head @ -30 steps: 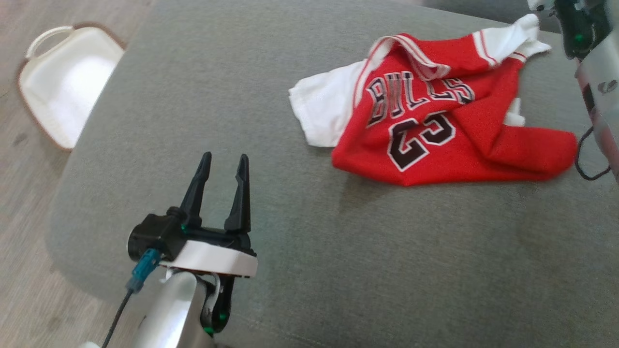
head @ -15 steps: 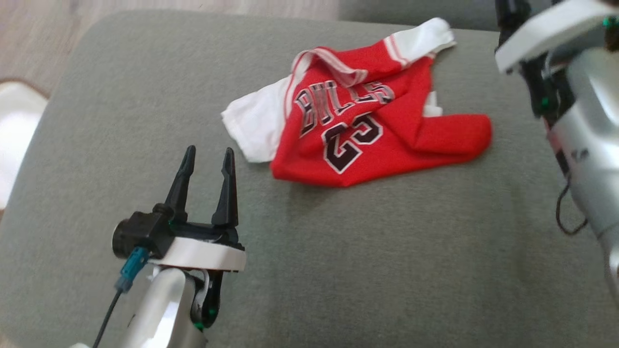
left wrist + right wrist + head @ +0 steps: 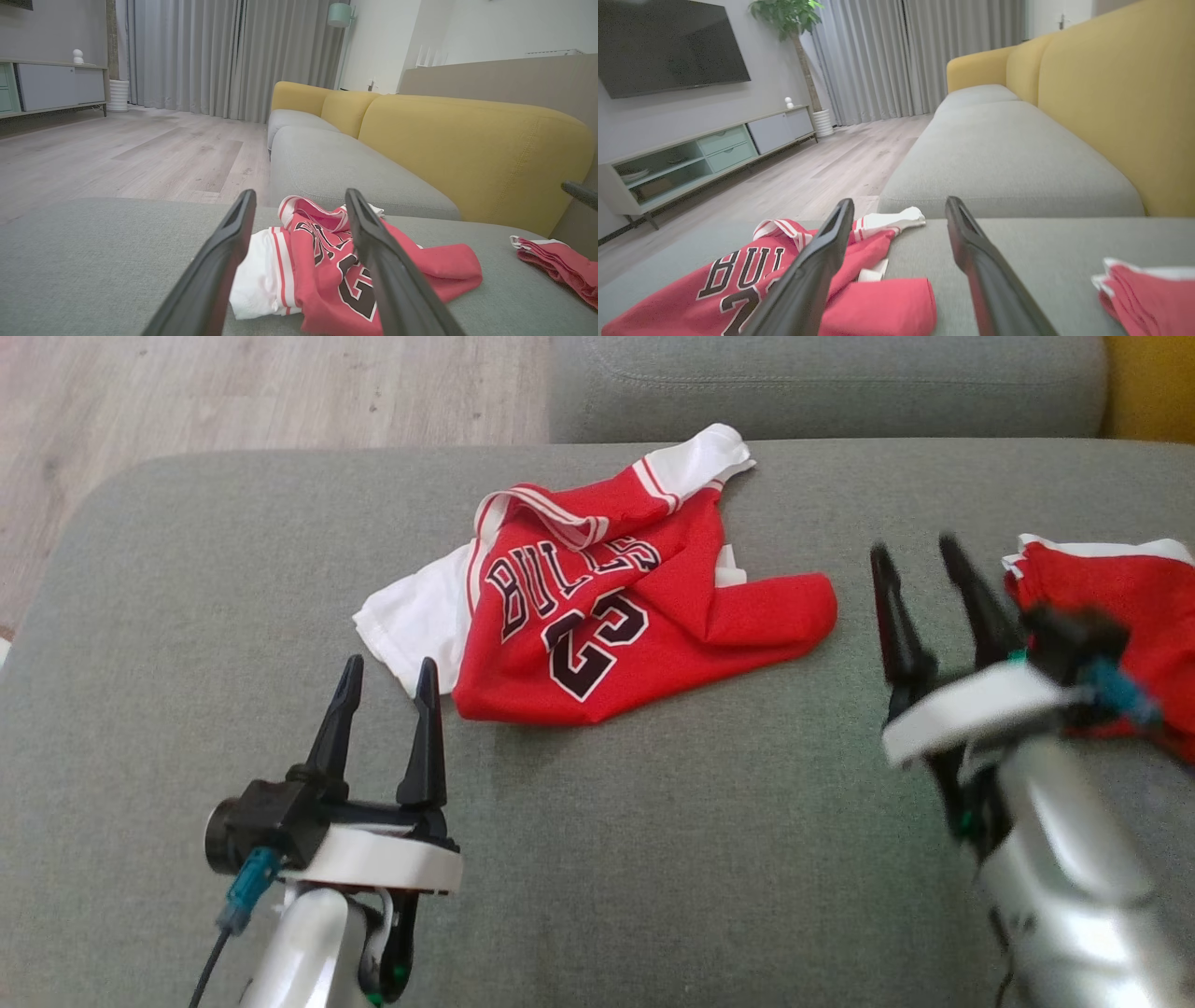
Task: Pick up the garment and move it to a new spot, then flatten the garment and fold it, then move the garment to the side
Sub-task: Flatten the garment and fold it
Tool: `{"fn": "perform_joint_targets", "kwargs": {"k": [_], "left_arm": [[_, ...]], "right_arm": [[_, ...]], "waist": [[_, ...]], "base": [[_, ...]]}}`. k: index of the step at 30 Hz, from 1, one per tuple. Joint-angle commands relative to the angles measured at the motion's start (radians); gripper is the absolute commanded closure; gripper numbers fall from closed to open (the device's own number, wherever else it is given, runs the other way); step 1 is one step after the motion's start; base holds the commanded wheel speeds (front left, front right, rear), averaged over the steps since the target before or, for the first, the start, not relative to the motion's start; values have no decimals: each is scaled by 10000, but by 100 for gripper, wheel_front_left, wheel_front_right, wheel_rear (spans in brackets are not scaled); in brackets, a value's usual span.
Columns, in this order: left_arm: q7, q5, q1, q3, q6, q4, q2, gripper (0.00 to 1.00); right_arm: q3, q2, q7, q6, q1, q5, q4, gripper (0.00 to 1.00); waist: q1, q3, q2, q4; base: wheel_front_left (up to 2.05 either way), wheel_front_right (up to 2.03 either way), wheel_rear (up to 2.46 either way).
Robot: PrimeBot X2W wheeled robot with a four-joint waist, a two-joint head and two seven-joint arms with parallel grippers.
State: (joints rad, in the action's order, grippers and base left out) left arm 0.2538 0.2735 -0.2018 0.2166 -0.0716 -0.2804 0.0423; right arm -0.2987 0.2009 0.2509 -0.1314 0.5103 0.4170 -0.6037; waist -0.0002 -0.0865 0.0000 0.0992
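Note:
The garment (image 3: 597, 616) is a red and white jersey with dark lettering, lying crumpled on the grey sofa seat (image 3: 653, 859); it also appears in the left wrist view (image 3: 327, 261) and the right wrist view (image 3: 738, 275). My left gripper (image 3: 387, 677) is open and empty, just short of the garment's white sleeve at its near left. My right gripper (image 3: 915, 555) is open and empty, to the right of the garment's red hem.
A second red and white cloth (image 3: 1111, 607) lies at the right edge of the seat, beside my right wrist. A further grey cushion (image 3: 822, 383) lies beyond, with yellow backrests (image 3: 467, 140) at the right. Wooden floor (image 3: 233, 401) is at the upper left.
The head camera has swung right, so the white basket has left the picture and the second cloth has come in. My right gripper now is raised beside the garment's right end.

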Motion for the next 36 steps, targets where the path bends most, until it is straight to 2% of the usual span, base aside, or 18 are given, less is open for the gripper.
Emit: {"fn": "perform_joint_targets", "kwargs": {"k": [1,5,11,21,36], "left_arm": [[80,-72,-220,-380,-35,352,79,0],[80,-103,-155,-357,-68,323,79,0],[80,-151,-167,-327,-117,302,79,0],[80,-215,-203,-222,-193,284,79,0],[80,-263,-266,-154,-238,252,79,0]], "right_arm": [[242,-382,92,7,-419,-281,658,0],[849,-996,-162,7,-1873,-1144,1579,0],[1335,-1406,-557,7,-2920,-1788,2718,0],[1317,-1499,-1095,7,-3221,-2173,3614,0],[1174,-1505,-1335,7,-3078,-2357,3665,0]], "waist": [[2,54,0,-84],[2,67,0,-146],[2,24,0,-153],[2,-61,0,88],[2,-253,0,503]], "base": [[0,0,0],[0,0,0],[0,0,0],[0,0,0],[0,0,0]]}}
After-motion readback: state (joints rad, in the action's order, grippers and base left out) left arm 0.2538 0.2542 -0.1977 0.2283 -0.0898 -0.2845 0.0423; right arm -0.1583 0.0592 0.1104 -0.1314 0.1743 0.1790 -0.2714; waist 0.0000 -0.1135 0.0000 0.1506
